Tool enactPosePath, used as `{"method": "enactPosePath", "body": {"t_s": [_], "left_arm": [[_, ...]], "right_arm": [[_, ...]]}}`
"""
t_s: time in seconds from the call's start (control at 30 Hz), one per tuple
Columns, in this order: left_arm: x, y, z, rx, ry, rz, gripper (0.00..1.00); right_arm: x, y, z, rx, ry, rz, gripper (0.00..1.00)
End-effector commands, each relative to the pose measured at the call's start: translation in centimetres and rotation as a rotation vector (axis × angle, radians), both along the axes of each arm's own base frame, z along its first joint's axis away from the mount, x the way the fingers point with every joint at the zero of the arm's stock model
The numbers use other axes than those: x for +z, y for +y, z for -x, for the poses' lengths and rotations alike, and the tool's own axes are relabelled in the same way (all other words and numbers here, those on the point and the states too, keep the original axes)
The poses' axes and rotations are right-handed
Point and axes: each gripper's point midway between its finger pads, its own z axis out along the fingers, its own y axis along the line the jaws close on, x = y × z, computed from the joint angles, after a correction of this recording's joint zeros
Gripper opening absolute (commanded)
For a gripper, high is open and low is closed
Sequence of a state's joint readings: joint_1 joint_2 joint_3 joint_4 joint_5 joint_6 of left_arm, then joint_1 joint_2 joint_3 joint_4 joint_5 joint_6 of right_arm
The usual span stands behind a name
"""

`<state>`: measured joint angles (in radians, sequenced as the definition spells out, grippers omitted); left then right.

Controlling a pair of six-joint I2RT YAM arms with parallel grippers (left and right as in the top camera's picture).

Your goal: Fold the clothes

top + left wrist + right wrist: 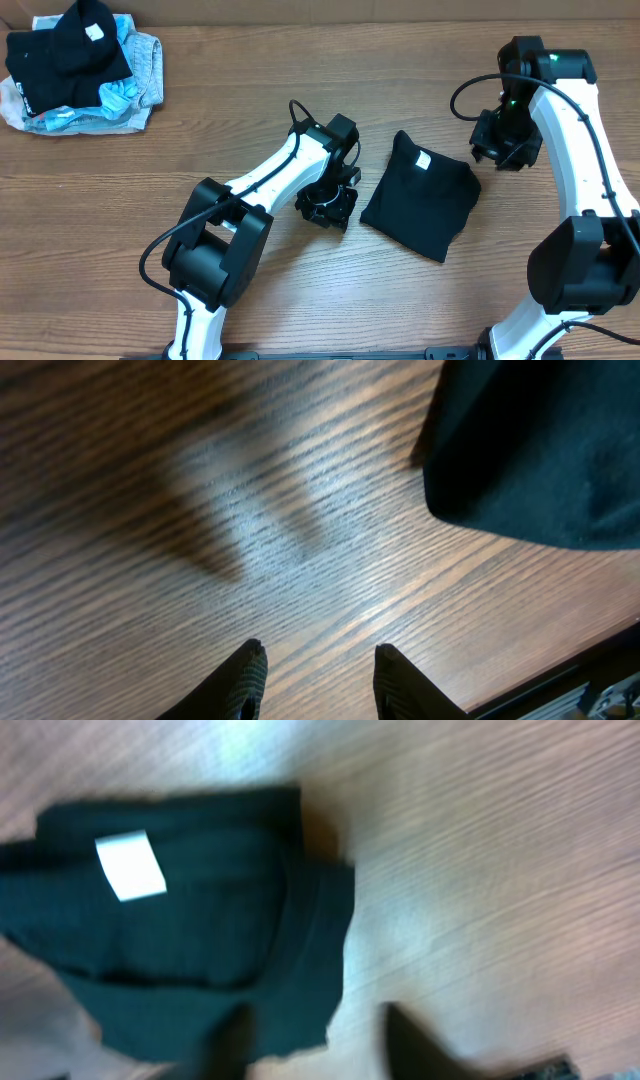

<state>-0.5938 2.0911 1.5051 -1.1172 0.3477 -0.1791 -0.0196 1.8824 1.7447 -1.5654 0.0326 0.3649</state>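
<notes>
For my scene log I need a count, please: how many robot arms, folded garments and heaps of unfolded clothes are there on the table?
Robot arms: 2 (left arm, right arm)
Folded black garment: 1
Heap of unfolded clothes: 1
Total: 4

One folded black shirt (420, 195) right of worktop (300, 300) centre. One pile of clothes (80, 75) at far-left corner: one black garment (75, 45) on top, at least two pale garments (140, 60) under. Two hands: left hand (328, 205), right hand (505, 148).
</notes>
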Motion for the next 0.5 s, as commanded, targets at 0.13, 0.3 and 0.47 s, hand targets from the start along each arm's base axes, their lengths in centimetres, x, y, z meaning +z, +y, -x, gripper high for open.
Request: {"method": "enactPosePath", "body": {"t_s": [0.13, 0.3, 0.47], "left_arm": [[0.9, -0.4, -0.4, -0.017, -0.030, 0.038, 0.39], [0.9, -0.4, -0.5, -0.015, -0.029, 0.037, 0.39], [0.9, -0.4, -0.5, -0.015, -0.030, 0.038, 0.39]], "right_arm": [[-4.5, 4.8, 3.1, 0.071, 0.122, -0.191, 0.04], [-9.0, 7.8, 5.4, 0.127, 0.167, -0.261, 0.09], [-12.5, 9.2, 6.2, 0.140, 0.135, -0.300, 0.13]]}}
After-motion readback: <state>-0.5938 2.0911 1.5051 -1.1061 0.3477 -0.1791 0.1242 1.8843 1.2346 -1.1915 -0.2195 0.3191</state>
